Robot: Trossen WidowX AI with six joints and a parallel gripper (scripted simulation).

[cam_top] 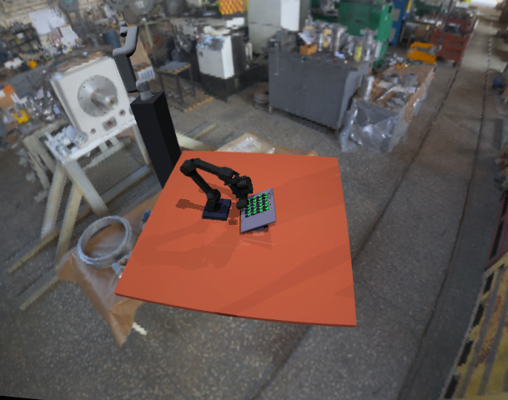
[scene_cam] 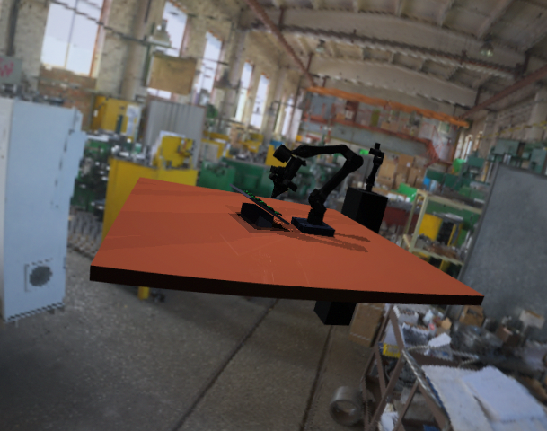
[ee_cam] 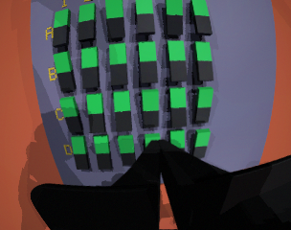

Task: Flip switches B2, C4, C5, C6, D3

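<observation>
The tilted grey-violet panel (cam_top: pixel 258 222) (ee_cam: pixel 241 96) carries rows A to D of green-and-black rocker switches. In the wrist view, B2 (ee_cam: pixel 89 67), C4 (ee_cam: pixel 150 103), C5 (ee_cam: pixel 177 101) and C6 (ee_cam: pixel 204 101) are fully visible. D3 (ee_cam: pixel 126 146) shows left of the fingertips, its green half about as bright as that of D2. I cannot tell reliably which end of each switch is raised. My gripper (cam_top: pixel 242 203) (scene_cam: pixel 274 197) (ee_cam: pixel 157 146) is shut and empty. Its tips are a little above the panel in the exterior view and cover the lower part of D4 in the wrist view.
The panel rests on a dark stand (scene_cam: pixel 254 215) on the orange table (cam_top: pixel 305 258) (scene_cam: pixel 180 250), in front of the arm's base (cam_top: pixel 216 209) (scene_cam: pixel 313 226). A black pillar (cam_top: pixel 155 133) (scene_cam: pixel 364 206) stands beyond the table's edge behind the arm.
</observation>
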